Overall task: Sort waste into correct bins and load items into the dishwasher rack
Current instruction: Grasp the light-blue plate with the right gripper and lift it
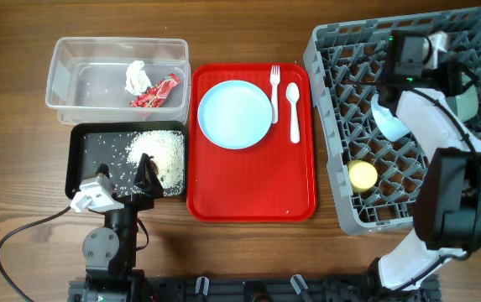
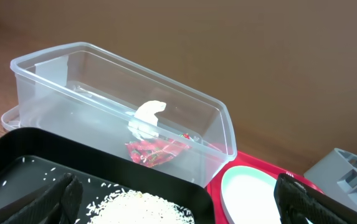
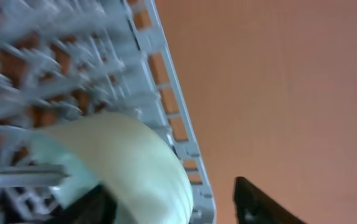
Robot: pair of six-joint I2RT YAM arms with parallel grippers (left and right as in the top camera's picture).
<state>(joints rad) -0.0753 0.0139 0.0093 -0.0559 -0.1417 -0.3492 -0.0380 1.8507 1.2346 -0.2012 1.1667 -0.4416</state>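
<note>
The clear tub holds the white tissue and the red wrapper; both also show in the left wrist view, the tissue above the wrapper. The black tray holds a rice pile. My left gripper is open and empty over the rice. The grey rack holds a yellow cup, a blue bowl and the pale green bowl. My right gripper is open beside the green bowl at the rack's edge; the view is blurred.
The red serving tray sits between the black tray and the rack, carrying the light blue plate, a white fork and a white spoon. Bare wooden table lies beyond the rack's near edge.
</note>
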